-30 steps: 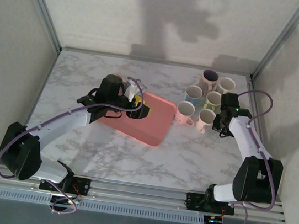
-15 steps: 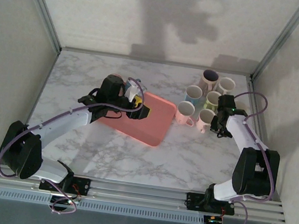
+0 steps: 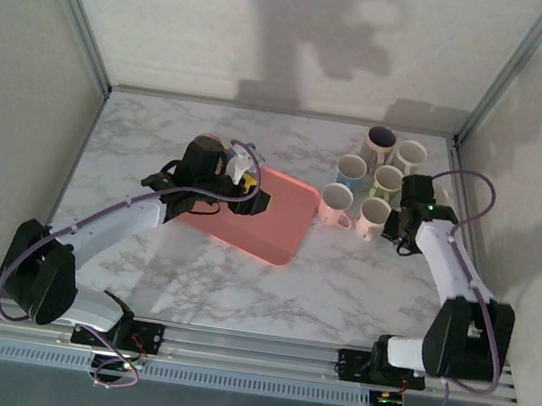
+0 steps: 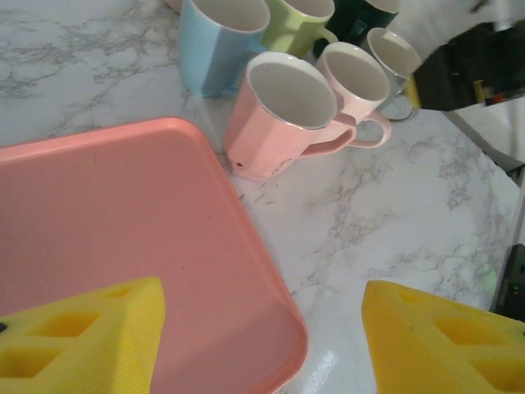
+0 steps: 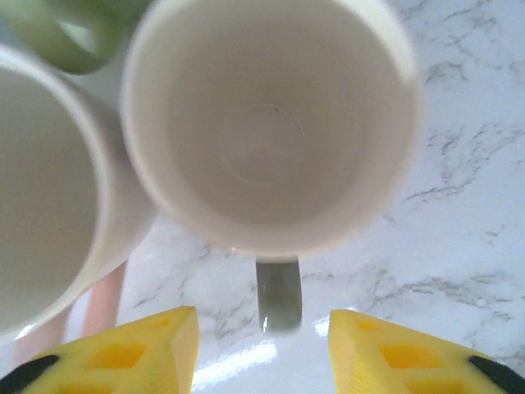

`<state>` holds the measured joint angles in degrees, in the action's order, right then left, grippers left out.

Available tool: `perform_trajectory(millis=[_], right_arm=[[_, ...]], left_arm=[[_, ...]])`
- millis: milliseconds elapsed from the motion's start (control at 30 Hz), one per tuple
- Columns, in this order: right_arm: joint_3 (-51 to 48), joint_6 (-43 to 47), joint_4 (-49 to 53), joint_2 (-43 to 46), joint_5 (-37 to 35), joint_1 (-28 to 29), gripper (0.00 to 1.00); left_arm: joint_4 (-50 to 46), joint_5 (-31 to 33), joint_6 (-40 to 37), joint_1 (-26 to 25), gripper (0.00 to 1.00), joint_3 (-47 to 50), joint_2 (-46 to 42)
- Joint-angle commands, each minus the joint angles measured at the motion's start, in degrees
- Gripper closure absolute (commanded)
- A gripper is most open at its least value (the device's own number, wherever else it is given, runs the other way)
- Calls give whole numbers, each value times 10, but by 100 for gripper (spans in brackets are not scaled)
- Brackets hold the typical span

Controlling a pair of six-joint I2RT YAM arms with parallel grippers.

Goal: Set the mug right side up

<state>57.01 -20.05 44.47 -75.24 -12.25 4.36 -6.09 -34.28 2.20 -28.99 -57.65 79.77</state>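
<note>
A mug [image 5: 271,123] with a pale inside and a grey handle [image 5: 279,295] stands upright on the marble, mouth up. My right gripper [image 5: 262,353] is open just in front of it, one yellow finger on each side of the handle and clear of it. The same mug [image 4: 394,53] also appears in the left wrist view, beside the right arm. In the top view the right gripper [image 3: 397,221] hangs at the right edge of the mug cluster. My left gripper [image 3: 251,198] hovers open over the pink tray [image 3: 282,230] with nothing between its fingers [image 4: 82,336].
Several other upright mugs crowd around: a light pink one [image 3: 373,215], a pink one [image 3: 334,204], green [image 3: 387,182], blue [image 3: 351,169], white [image 3: 409,154] and a dark-lined one [image 3: 381,138]. Bare marble [image 3: 239,289] lies in front of the tray.
My right gripper has gone from shut to open, letting go of the mug's handle, and its arm shifted slightly. The left arm has stayed put.
</note>
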Motion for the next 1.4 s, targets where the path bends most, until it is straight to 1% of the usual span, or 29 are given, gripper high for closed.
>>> perform_trajectory(millis=[0,67,133,233,467,600,700,833,933,1033,1167,1233,1300,1333,1367], right_arm=[[25,6,71,69,42,-3,50],[32,26,90,101,73,-2,48],[35,53,96,128,119,-3,47],[38,83,98,148,184,-2,46],[49,98,90,143,266,-2,45],[65,94,90,122,322,2,45],[81,92,91,101,333,28,45],[115,89,95,61,309,79,43],[141,84,91,28,293,113,43],[158,82,80,0,295,133,42],[169,91,67,-26,319,142,41],[168,94,57,-31,324,144,41],[167,98,52,-33,330,144,41],[167,101,50,-35,331,144,40],[167,104,48,-37,333,144,40]], left_arm=[[-5,36,24,2,35,-10,-25],[-10,53,34,2,36,-9,-27],[-15,68,42,2,36,-8,-28],[-19,83,50,3,36,-5,-32],[-40,118,55,7,37,-11,-35],[-83,178,66,25,37,-21,-34],[-108,206,71,62,38,-21,-35],[-127,231,79,112,36,-27,-31],[-136,232,69,152,35,-36,-16],[-137,220,40,201,34,-47,4],[-120,146,-48,261,34,-61,30],[-127,109,-115,284,34,-76,49],[-146,68,-202,305,36,-89,69],[-165,49,-257,315,37,-97,81],[-183,39,-303,324,38,-103,92]])
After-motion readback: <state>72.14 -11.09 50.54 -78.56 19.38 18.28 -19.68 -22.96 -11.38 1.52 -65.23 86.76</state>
